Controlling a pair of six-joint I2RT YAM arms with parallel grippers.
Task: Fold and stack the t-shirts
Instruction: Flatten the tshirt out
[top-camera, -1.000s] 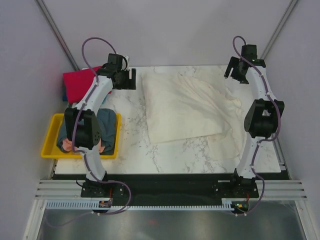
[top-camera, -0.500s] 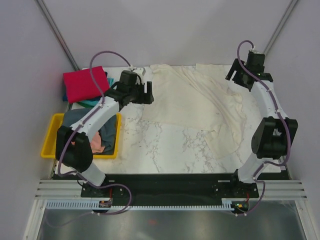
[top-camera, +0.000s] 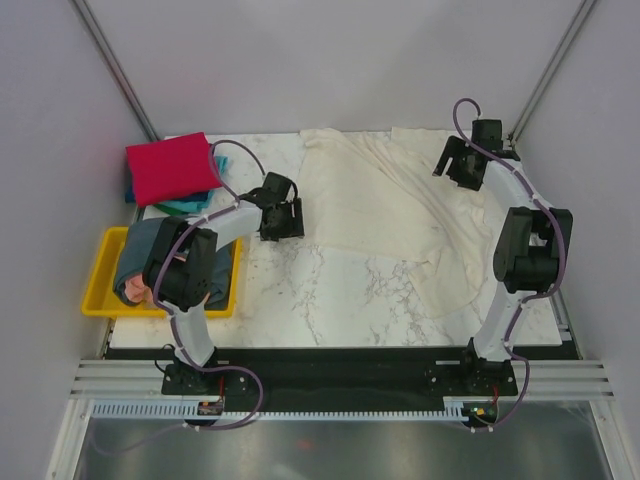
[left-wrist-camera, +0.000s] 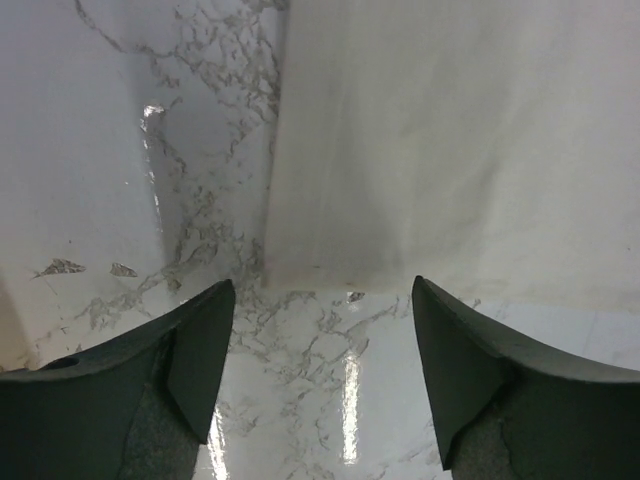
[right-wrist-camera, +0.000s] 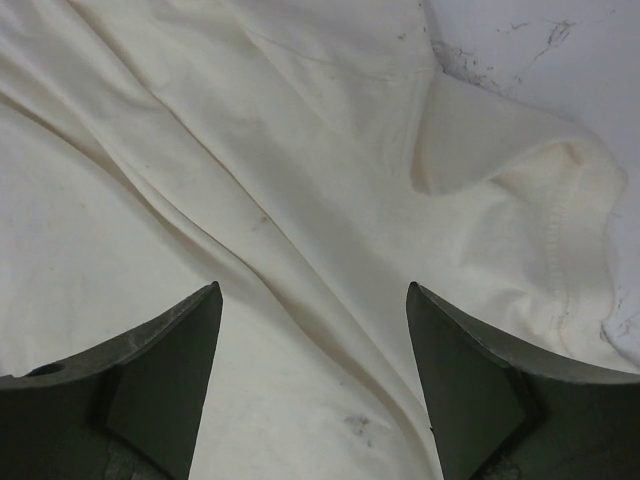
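Marble table (top-camera: 330, 300), centre. Cream-white t-shirt (top-camera: 390, 200) lies spread and rumpled, upper centre to right. Yellow tray (top-camera: 95, 290) at left holds the slate grey-blue t-shirt (top-camera: 140, 245) and salmon pink t-shirt (top-camera: 133, 290). Folded red t-shirt (top-camera: 165, 168) sits on the teal t-shirt (top-camera: 185, 207), upper left. Left gripper (left-wrist-camera: 322, 290) is spread wide and empty at the cream shirt's left edge. Right gripper (right-wrist-camera: 312, 290) is spread wide and empty over the cream cloth.

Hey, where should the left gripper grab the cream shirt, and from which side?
Probably its near-left corner: the cream-white t-shirt lies flat there, with a straight free edge on the bare marble table. The open left gripper faces that edge, so slide in low from the table side.
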